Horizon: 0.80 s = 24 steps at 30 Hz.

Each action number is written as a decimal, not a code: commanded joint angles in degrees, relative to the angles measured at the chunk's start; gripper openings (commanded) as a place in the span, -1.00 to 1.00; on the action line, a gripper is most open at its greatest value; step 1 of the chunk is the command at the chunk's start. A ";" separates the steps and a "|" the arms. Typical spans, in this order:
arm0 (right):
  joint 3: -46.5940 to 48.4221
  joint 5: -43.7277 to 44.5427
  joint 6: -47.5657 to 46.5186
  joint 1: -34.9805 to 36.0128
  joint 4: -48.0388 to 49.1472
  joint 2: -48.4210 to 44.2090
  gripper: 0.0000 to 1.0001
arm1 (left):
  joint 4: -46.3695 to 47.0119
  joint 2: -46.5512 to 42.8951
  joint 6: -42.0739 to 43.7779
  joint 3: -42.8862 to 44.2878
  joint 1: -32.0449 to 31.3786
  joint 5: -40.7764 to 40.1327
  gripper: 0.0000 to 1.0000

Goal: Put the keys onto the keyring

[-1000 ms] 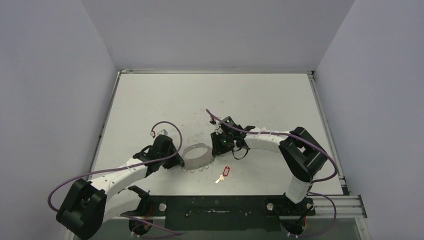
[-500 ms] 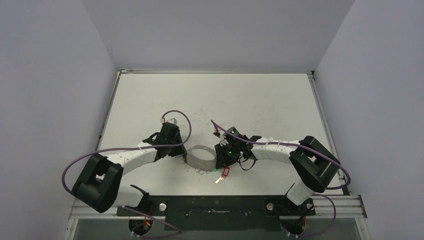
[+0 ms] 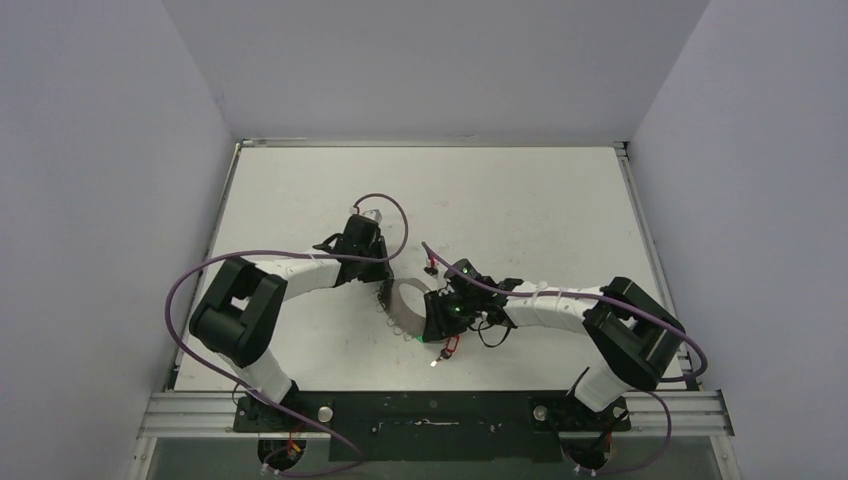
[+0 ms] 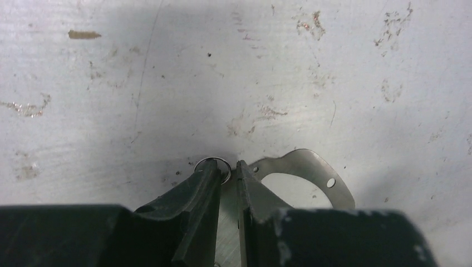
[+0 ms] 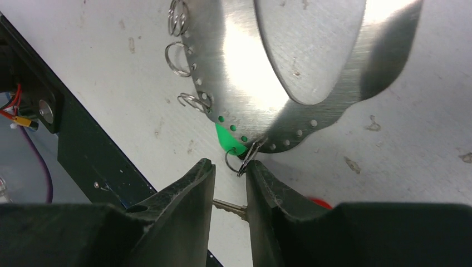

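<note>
Most of the green tag (image 5: 227, 142) lies under the flat metal keyring (image 5: 239, 72), itself cut off by the top edge. The right hand (image 5: 230, 164) hides all but a sliver of the red tag (image 5: 321, 202) and part of a key blade (image 5: 228, 208). The left hand (image 4: 227, 164) covers the keyring's near part; whether it grips is unclear.

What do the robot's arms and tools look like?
The left arm and right arm have white curved segments joined by chunky black housings, with purple cables looping alongside. A green light glows on the right wrist. The left tool and right tool each end in two black tapered fingers.
</note>
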 commanded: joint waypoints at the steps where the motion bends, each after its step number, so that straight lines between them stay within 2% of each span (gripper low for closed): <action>1: 1.39 -1.67 1.39 0.78 4.69 -2.85 -0.36 | 4.68 1.13 3.64 3.73 0.28 1.06 -0.67; 3: 1.54 -1.54 1.28 0.78 4.60 -3.93 -0.21 | 5.78 0.28 5.19 4.15 0.28 0.69 -0.60; 6: 1.75 0.25 0.13 0.70 2.38 -6.73 0.15 | 7.18 -2.91 7.59 3.61 0.28 -0.50 -0.42; 9: 2.05 3.09 -2.37 0.56 -1.04 -10.02 0.34 | 6.79 -6.93 9.62 1.71 0.36 -1.84 -0.20; 12: 2.33 5.19 -5.66 0.12 -3.29 -12.98 0.36 | 5.98 -11.71 10.46 -1.46 0.36 -4.97 -0.01; 15: 2.79 4.73 -7.49 -0.74 -3.64 -13.78 0.36 | 5.74 -17.11 10.22 -5.31 0.36 -5.15 0.07; 19: 4.14 2.75 -8.35 -2.04 -3.53 -12.04 0.30 | 5.74 -25.27 5.74 -11.24 0.20 -0.78 0.06; 24: 2.93 -2.51 -6.11 -5.30 0.85 -9.67 0.18 | 8.26 -34.35 -7.16 -20.69 -1.01 6.38 -0.02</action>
